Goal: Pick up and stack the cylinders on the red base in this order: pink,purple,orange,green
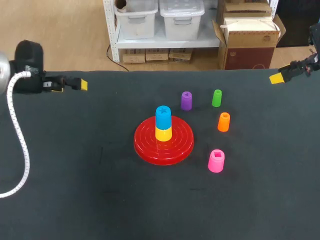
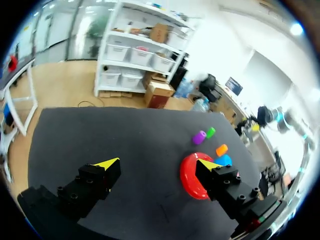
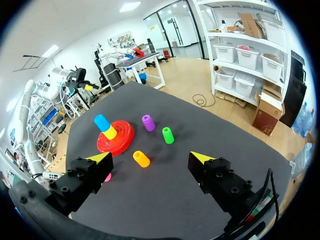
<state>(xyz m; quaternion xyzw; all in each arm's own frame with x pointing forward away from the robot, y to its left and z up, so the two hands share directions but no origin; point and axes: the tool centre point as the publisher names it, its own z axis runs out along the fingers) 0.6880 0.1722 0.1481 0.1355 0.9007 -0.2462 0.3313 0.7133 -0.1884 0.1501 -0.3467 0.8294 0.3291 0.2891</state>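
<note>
Pink upright plastic cylinder stands at seven o'clock from the right gripper, nearer it than the left gripper; both grippers' fingers are spread apart, empty.

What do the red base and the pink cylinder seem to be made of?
Red base: probably hard plastic, glossy; light glints on its ridged rings. Pink cylinder: likely plastic too, smooth, even bright colour, with a moulded square recess on top.

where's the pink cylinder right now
In the head view the pink cylinder stands just right of the red base, nearer the robot than the orange cylinder.
</note>
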